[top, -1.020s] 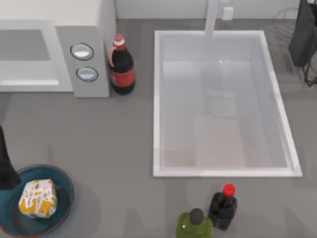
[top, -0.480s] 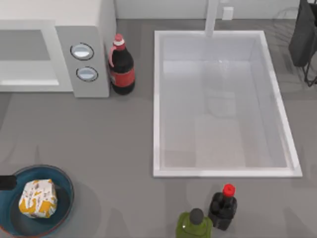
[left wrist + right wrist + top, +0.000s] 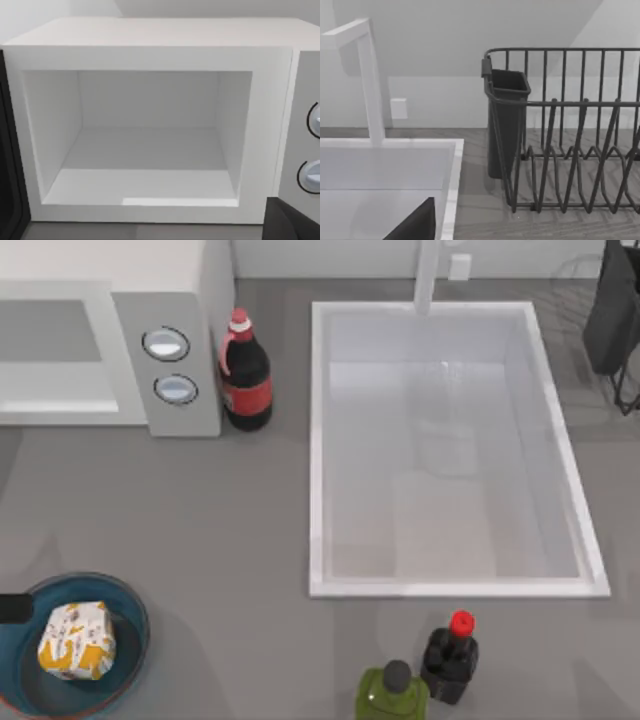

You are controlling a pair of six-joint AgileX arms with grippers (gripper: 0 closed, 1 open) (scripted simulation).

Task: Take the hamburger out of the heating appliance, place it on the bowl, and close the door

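The hamburger [image 3: 77,640], wrapped in white paper with orange patches, lies in the blue-teal bowl [image 3: 132,602] at the table's front left. The light-grey heating appliance [image 3: 130,350] stands at the back left. Its cavity [image 3: 150,150] is open and bare in the left wrist view. The door [image 3: 7,165] shows as a dark strip swung out beside the opening. A dark bit of my left arm [image 3: 10,608] pokes in at the left edge beside the bowl. A corner of my left gripper [image 3: 292,222] faces the appliance. My right arm [image 3: 612,310] is out of the top view.
A cola bottle [image 3: 245,375] stands right of the appliance's knobs. The white sink [image 3: 318,440] with its faucet [image 3: 428,275] takes up the middle right. A green bottle [image 3: 392,692] and a dark red-capped bottle [image 3: 450,655] stand at the front. A dark dish rack [image 3: 570,125] sits at the back right.
My left arm, which stood as a tall dark shape beside the bowl a second ago, has drawn back leftward to the picture's edge. The hamburger and bowl stay put.
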